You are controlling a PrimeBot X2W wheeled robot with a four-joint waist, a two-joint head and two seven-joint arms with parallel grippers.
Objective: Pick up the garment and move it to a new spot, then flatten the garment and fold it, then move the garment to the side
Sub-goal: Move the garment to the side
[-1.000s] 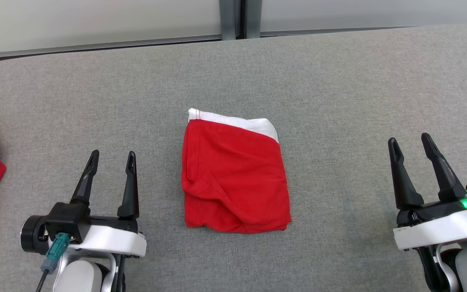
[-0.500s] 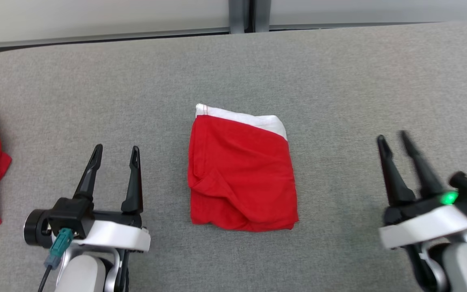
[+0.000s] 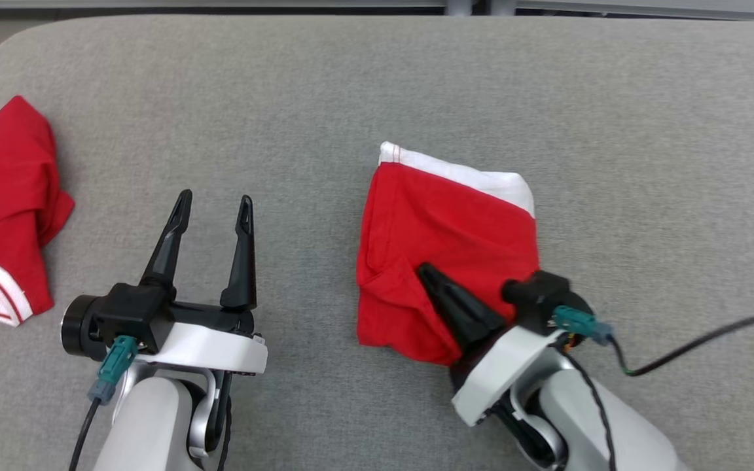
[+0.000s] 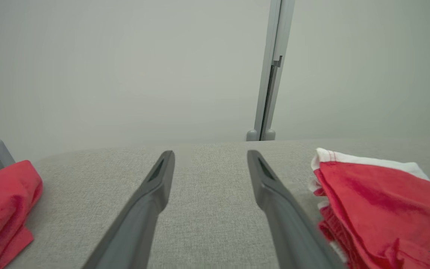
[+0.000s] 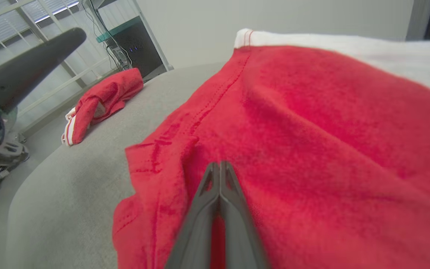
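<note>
A: Change on right gripper point(image 3: 424, 269)?
B: Goes from spread wide at the right edge to pressed together, no gap at the tips. Lies now across the near part of garment point(image 3: 446, 222), pointing up-left.
A: Pinching cloth?
B: Can't tell. Looks merely laid on top in the right wrist view. Closes in the air on the way over, so probably no pinch.
A: And left gripper point(image 3: 214, 196)?
B: Spread as before, parked left of garment, well apart from it, touching nothing.
A: Garment shifted?
B: Seems not. Same folded rectangle, white band at far edge, flat on grey table point(image 3: 285, 85). Sits further right in head view only through camera swing, which also brings more of second red garment point(image 3: 4, 183) into view at far left.
A: Meaning for task?
B: Folding looks done. Reads as a press down on the garment with closed fingers rather than a lift.
</note>
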